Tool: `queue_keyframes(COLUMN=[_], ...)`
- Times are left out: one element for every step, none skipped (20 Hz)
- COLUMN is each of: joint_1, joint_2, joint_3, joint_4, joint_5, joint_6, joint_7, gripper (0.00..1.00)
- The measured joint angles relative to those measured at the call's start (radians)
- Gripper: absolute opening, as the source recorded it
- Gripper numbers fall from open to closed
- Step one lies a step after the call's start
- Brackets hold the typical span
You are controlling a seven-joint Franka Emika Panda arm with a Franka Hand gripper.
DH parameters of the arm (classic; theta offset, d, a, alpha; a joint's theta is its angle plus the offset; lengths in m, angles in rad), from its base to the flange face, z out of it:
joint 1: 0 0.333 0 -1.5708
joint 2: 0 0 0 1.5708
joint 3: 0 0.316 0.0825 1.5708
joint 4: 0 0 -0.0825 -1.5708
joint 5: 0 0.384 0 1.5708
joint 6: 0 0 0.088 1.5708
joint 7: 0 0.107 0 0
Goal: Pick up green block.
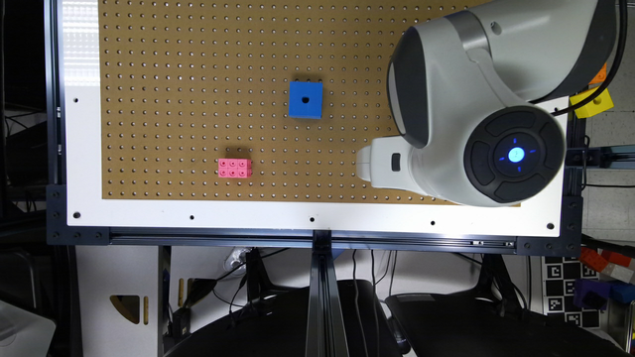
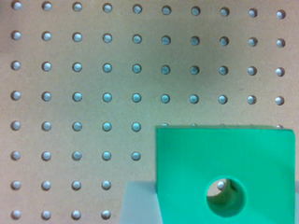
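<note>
Matt green plastic green block (image 2: 224, 172), matt brown fibreboard pegboard (image 1: 198, 99), glossy white arm shell (image 1: 446, 99)

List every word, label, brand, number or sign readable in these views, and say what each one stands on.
No readable words, brands or numbers in either view.
Black-and-white square fiducial marker, on a white panel at the exterior view's lower right: a pattern, no text.
Glowing blue light with small marks around it, on the arm's round dark cap: no characters.
Green block, blue cube, pink brick: unmarked.

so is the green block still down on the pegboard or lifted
Lifted. The wrist view shows the green block close up above the pegboard, not resting there.
</note>
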Motion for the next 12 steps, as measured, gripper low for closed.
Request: queue_keyframes(joint_1=[0.000, 0.000, 0.000, 0.000, 0.000, 0.000, 0.000, 0.000, 0.000, 0.000, 0.000, 0.000], joint_2=[0.000, 0.000, 0.000, 0.000, -0.002, -0.005, -0.010, -0.014, -0.018, -0.020, -0.022, -0.023], joint_3=[0.000, 0.000, 0.000, 0.000, 0.000, 0.000, 0.000, 0.000, 0.001, 0.001, 0.001, 0.001], joint_4=[0.000, 0.000, 0.000, 0.000, 0.000, 0.001, 0.001, 0.001, 0.001, 0.001, 0.001, 0.001], joint_5=[0.0000, 0.0000, 0.0000, 0.0000, 0.0000, 0.0000, 0.0000, 0.0000, 0.0000, 0.0000, 0.0000, 0.0000], joint_6=[0.000, 0.000, 0.000, 0.000, 0.000, 0.000, -0.002, -0.006, -0.010, -0.012, -0.013, -0.014], joint_7=[0.000, 0.000, 0.000, 0.000, 0.000, 0.000, 0.001, 0.001, 0.001, 0.001, 0.001, 0.001], gripper=[0.00, 0.00, 0.00, 0.00, 0.00, 0.00, 0.00, 0.00, 0.00, 0.00, 0.00, 0.00])
